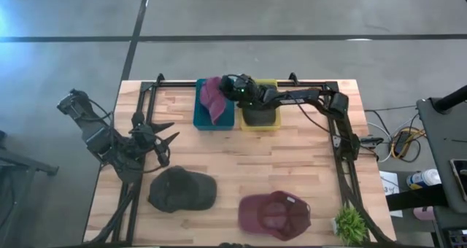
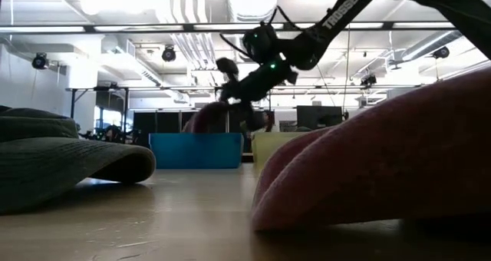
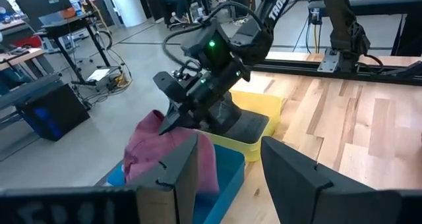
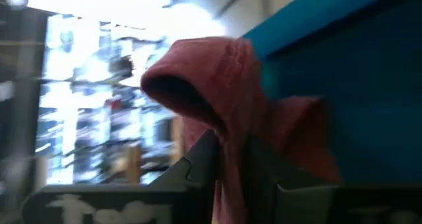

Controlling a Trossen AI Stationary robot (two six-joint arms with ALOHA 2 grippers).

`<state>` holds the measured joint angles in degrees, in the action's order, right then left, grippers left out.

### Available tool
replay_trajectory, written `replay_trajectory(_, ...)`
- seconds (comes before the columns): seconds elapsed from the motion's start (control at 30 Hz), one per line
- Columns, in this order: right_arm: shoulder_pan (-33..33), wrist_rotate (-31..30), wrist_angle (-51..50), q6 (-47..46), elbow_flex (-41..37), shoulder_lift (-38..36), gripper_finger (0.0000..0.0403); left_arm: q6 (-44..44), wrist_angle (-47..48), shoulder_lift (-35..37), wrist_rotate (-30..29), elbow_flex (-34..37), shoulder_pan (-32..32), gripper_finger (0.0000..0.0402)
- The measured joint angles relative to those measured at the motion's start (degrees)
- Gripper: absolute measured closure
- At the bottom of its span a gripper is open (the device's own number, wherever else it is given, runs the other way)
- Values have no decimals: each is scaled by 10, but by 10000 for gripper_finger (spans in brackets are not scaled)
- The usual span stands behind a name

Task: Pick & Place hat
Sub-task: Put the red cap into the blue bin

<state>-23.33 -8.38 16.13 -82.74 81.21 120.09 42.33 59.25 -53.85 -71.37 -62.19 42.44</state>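
My right gripper (image 1: 223, 93) is shut on a maroon hat (image 1: 213, 98) over the blue bin (image 1: 211, 120) at the table's far edge. The hat also shows in the left wrist view (image 3: 165, 148) and the right wrist view (image 4: 217, 85). A dark hat (image 1: 257, 115) lies in the yellow bin (image 1: 273, 124) beside it. A dark olive hat (image 1: 182, 190) and a second maroon hat (image 1: 275, 215) rest on the table near the front. My left gripper (image 1: 166, 136) is open and empty at the table's left. My right gripper pinches a fold of the maroon hat's cloth (image 4: 227, 141) between its two fingers. The fingers slant down from the table's right side. The hat hangs slack below them, its lower part (image 3: 198, 178) down inside the blue bin; whether it touches the bottom is hidden.
A small green plant (image 1: 350, 222) stands at the table's front right corner. Black frame rails (image 1: 343, 168) run along the table's left, right and far sides. Bare wood lies between the bins and the two hats at the front.
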Motion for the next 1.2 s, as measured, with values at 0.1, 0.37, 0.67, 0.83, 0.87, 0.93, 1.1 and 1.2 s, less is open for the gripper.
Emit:
replay_trajectory(0.1,-5,-18,-94,24,-1,-27,329,1,-2,-2,-1,0,0,243)
replay_trajectory(0.37,-14,-2,-192,149,0,-63,268,1,-3,-4,-4,4,0,243)
replay_trajectory(0.67,-13,109,-198,130,2,-25,250,1,-14,-8,-6,5,0,243)
replay_trajectory(0.83,-5,158,-207,161,23,-10,259,1,-22,-10,-6,5,0,243)
replay_trajectory(0.87,-3,158,-218,176,29,-11,259,1,-22,-11,-5,5,0,243)
replay_trajectory(0.93,-1,161,-257,217,46,-16,259,1,-22,-11,-3,6,0,243)
replay_trajectory(1.1,-3,160,-413,342,113,-23,253,5,-13,-11,10,23,-2,243)
replay_trajectory(1.2,-1,159,-445,366,137,-19,251,35,-5,-9,45,52,-15,243)
